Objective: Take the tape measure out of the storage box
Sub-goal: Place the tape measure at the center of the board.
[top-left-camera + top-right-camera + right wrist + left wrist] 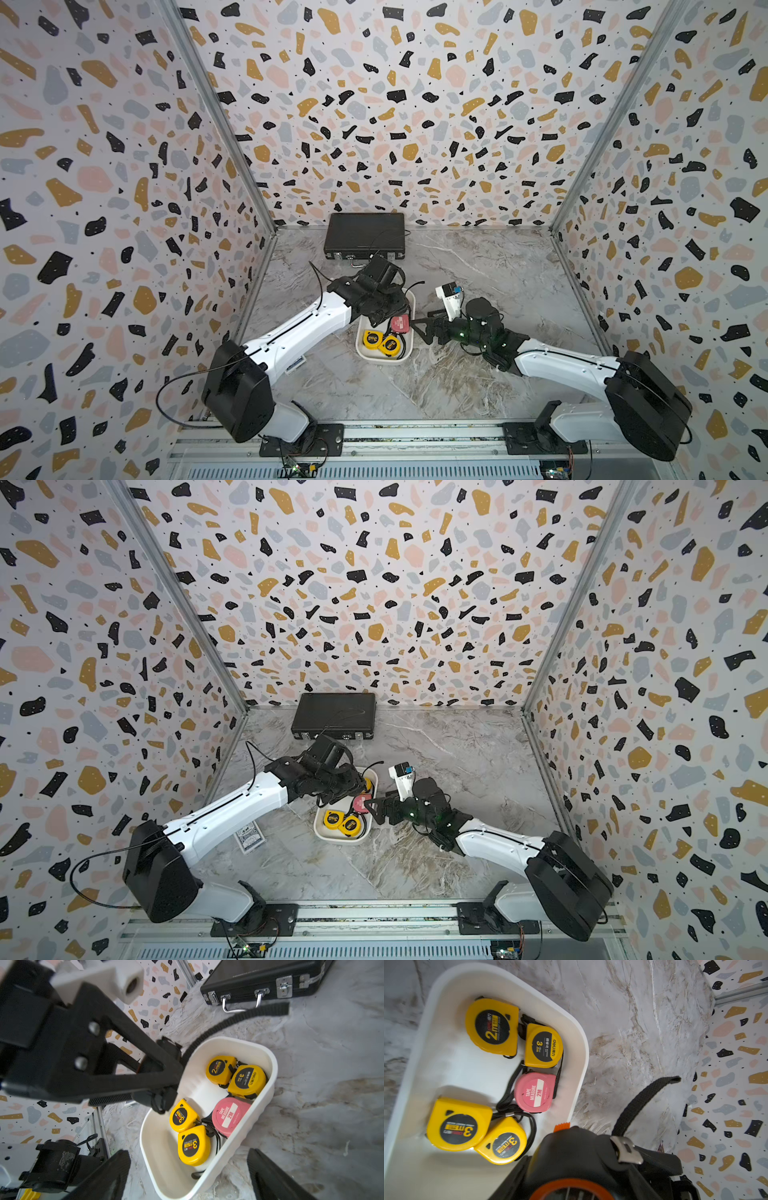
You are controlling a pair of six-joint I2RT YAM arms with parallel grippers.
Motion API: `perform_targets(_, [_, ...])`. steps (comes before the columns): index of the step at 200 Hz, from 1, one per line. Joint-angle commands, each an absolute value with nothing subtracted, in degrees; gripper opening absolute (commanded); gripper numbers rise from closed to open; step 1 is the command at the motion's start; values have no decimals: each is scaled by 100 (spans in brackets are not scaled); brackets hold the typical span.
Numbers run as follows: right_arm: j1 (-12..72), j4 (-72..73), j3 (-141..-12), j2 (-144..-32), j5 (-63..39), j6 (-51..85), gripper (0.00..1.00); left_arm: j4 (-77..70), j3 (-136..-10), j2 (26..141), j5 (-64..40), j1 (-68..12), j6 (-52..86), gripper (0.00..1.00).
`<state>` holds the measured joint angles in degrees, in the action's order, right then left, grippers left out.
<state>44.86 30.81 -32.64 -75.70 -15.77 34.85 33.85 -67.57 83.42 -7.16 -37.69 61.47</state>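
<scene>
The white storage box (384, 360) (337, 839) lies mid-table and holds several yellow tape measures (492, 1025) (192, 1145) and a pink one (535, 1093) (229, 1115). My left gripper (379, 315) hangs over the box's far half, shut on a black tape measure with an orange ring (577, 1153). Its black woven strap (643, 1101) (239, 1018) trails out past the box's rim. My right gripper (424, 322) (187, 1180) stands open and empty, just right of the box at its rim.
A black briefcase (364, 235) (259, 978) with a metal handle lies flat against the back wall, behind the box. A small blue-and-white card packet (249, 840) lies on the marble under the left arm. Patterned walls close in three sides.
</scene>
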Motion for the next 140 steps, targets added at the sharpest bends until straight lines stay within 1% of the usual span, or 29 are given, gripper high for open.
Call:
perform_targets(1, [4509, 3992, -3195, -7640, -1410, 3664, 94, 2715, -6624, 8290, -1044, -3852, 6566, 0])
perform_targets(56, [4509, 4616, -3305, -8059, -1749, 3910, 95, 2117, -6242, 8100, -1115, -3968, 6794, 0])
perform_targets(115, [4509, 4991, -3244, -8241, -1706, 4059, 88, 1075, -5626, 7710, -1183, -4012, 7084, 0])
perform_targets(140, [4509, 5196, -3242, -8332, -1694, 4138, 84, 302, -5284, 7527, -1214, -4017, 7356, 0])
